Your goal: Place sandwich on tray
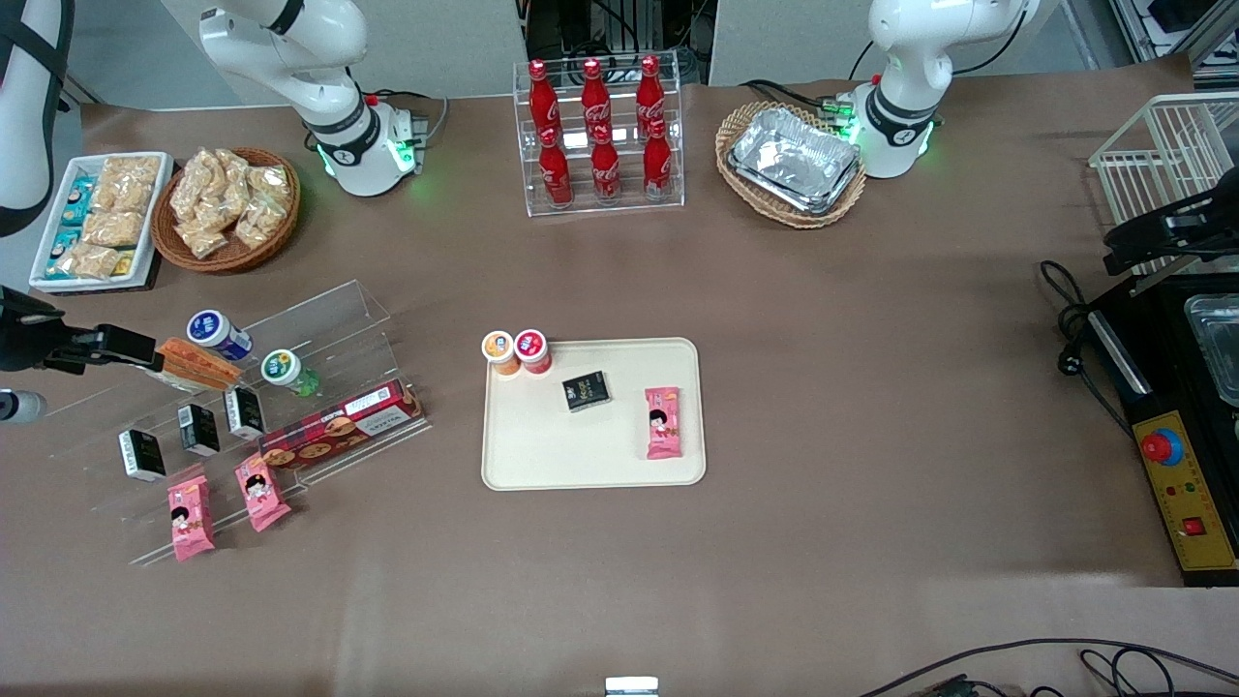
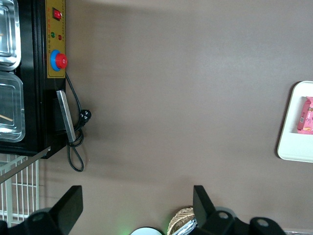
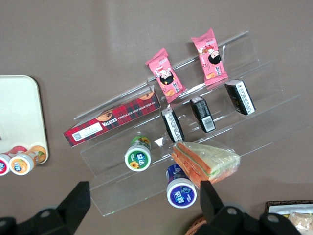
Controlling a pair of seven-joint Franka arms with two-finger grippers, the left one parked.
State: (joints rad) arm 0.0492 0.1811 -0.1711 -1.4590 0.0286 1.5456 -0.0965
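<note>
We find the hand (image 3: pixel 142 205) spread and empty above the acrylic shelf (image 1: pixel 319 319). The sandwich (image 3: pixel 205 161) lies on that shelf's top step, below the working arm's end; tray (image 1: pixel 590 465) mid-table.

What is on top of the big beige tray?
On the tray: two small cups, a black packet, a pink snack packet. No sandwich yet; the gripper is high above it and the shelf.

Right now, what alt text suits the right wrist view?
Open end effector hangs above a clear stepped rack, over the wrapped sandwich lying untouched on it among small cups, dark packets, pink snack packets and a red biscuit box; the cream tray's corner shows.
</note>
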